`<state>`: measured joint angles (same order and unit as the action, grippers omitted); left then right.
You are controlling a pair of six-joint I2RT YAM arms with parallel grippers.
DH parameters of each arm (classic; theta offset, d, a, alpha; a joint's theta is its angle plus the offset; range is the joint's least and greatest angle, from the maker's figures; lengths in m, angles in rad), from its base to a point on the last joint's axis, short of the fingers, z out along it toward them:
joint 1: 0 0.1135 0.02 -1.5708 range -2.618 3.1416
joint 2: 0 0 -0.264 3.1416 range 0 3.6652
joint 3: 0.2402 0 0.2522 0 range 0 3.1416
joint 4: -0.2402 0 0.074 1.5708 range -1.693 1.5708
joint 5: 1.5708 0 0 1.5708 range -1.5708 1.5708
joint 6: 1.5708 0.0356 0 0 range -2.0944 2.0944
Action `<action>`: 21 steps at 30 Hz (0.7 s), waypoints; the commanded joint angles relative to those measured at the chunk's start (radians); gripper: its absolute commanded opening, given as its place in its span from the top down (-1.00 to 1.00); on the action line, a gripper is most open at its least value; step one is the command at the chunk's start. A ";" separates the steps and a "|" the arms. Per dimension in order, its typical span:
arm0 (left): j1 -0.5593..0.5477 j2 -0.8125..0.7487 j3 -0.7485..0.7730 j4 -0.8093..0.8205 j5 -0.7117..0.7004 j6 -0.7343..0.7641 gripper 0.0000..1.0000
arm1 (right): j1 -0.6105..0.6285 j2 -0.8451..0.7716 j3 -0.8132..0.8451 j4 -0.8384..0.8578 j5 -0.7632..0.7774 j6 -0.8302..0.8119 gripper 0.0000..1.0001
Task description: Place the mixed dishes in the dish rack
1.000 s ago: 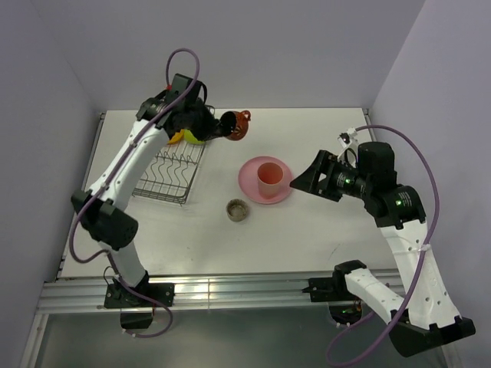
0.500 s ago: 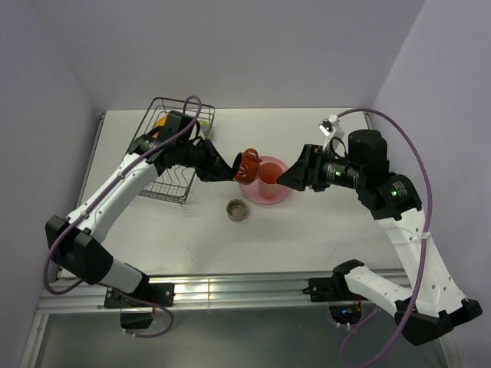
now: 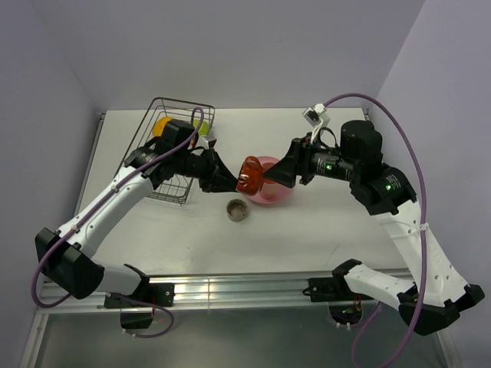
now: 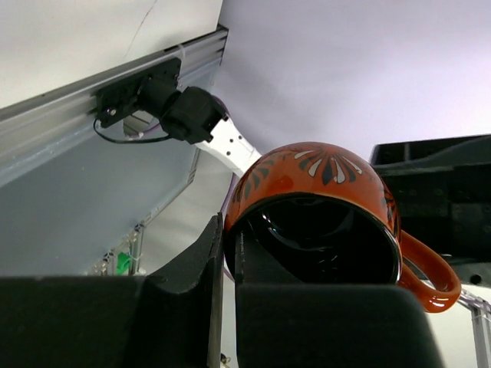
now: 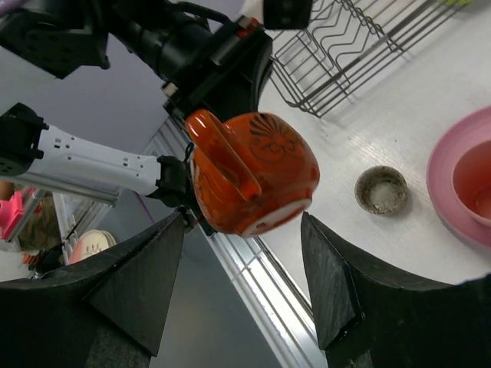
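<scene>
My left gripper (image 3: pixel 234 178) is shut on the rim of the red-brown mug (image 3: pixel 249 175), holding it on its side in the air over the table's middle. In the left wrist view one finger (image 4: pixel 192 268) lies outside the mug (image 4: pixel 322 199) and the other inside. My right gripper (image 5: pixel 244 218) is open, its fingertips just short of the mug (image 5: pixel 253 172). Below lie the pink plate (image 3: pixel 270 195) with the pink tumbler (image 5: pixel 476 180) on it, and the small grey dish (image 3: pixel 237 208). The dish rack (image 3: pixel 175 157) holds the orange bowl (image 3: pixel 163 125) and the yellow-green bowl (image 3: pixel 203 126).
The rack (image 5: pixel 337 46) stands at the far left of the table, behind my left arm. The two arms meet over the plate (image 5: pixel 449 165). An aluminium rail (image 3: pixel 230 287) runs along the near table edge.
My left arm has carried the mug from beside the rack's far corner to over the plate. My right gripper has moved left to meet it, jaws narrowing a little just short of the mug.
</scene>
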<state>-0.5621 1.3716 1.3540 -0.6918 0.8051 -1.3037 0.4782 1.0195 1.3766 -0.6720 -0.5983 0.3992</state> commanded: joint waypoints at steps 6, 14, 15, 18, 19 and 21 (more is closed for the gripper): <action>-0.021 -0.036 -0.023 0.072 0.101 -0.023 1.00 | 0.045 0.036 0.072 0.086 -0.055 -0.036 -0.37; -0.047 -0.040 -0.041 0.143 0.115 -0.086 1.00 | 0.092 0.050 0.058 0.118 -0.037 -0.040 -0.29; -0.050 -0.039 -0.039 0.143 0.115 -0.089 1.00 | 0.102 0.050 0.056 0.120 -0.031 -0.046 -0.29; -0.059 -0.037 -0.038 0.147 0.117 -0.095 1.00 | 0.108 0.057 0.059 0.118 -0.026 -0.054 -0.25; -0.064 -0.039 -0.039 0.150 0.120 -0.098 1.00 | 0.109 0.060 0.058 0.117 -0.026 -0.057 -0.21; -0.065 -0.040 -0.042 0.158 0.123 -0.106 1.00 | 0.114 0.060 0.053 0.115 -0.020 -0.062 -0.16</action>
<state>-0.6167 1.3716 1.3003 -0.6304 0.8661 -1.3777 0.5751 1.0718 1.4071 -0.5930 -0.6216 0.3626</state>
